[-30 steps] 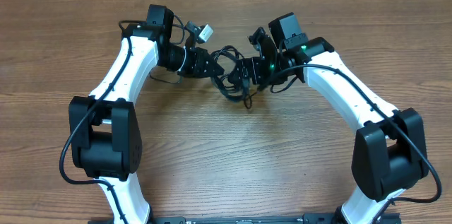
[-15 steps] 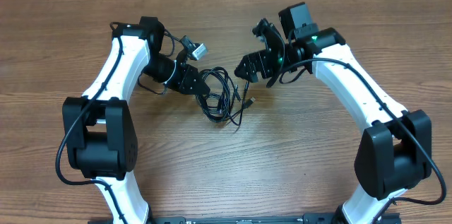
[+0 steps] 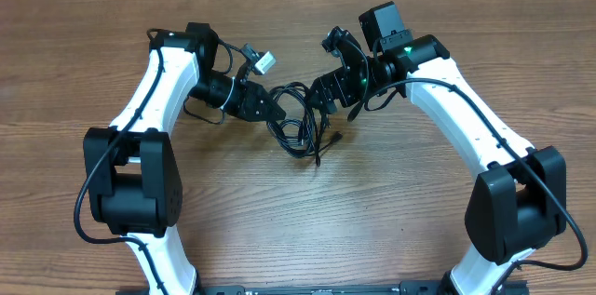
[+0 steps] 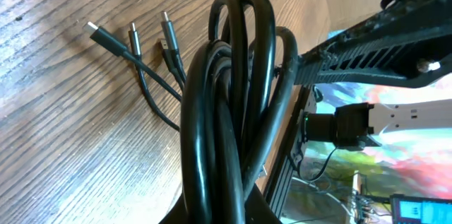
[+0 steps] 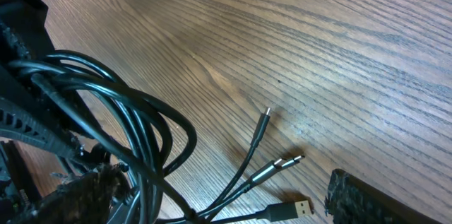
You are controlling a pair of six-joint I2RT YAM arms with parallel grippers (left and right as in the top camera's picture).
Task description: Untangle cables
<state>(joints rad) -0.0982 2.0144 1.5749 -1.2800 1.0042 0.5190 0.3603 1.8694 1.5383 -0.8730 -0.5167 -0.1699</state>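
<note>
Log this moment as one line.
left gripper: shut on cables | right gripper: open beside the cables | plug ends: on wooden table

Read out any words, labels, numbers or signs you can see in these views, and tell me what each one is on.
No text can be read in any view.
Cables: plain black, no printing visible.
Plug ends: no logo or lettering legible.
White connector by the left arm: too small to show any marking.
Bluish panel in the left wrist background: too blurred to read.

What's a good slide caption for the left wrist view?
Looped black cables bunched close to the lens, their plug ends fanned out over the wooden table.
</note>
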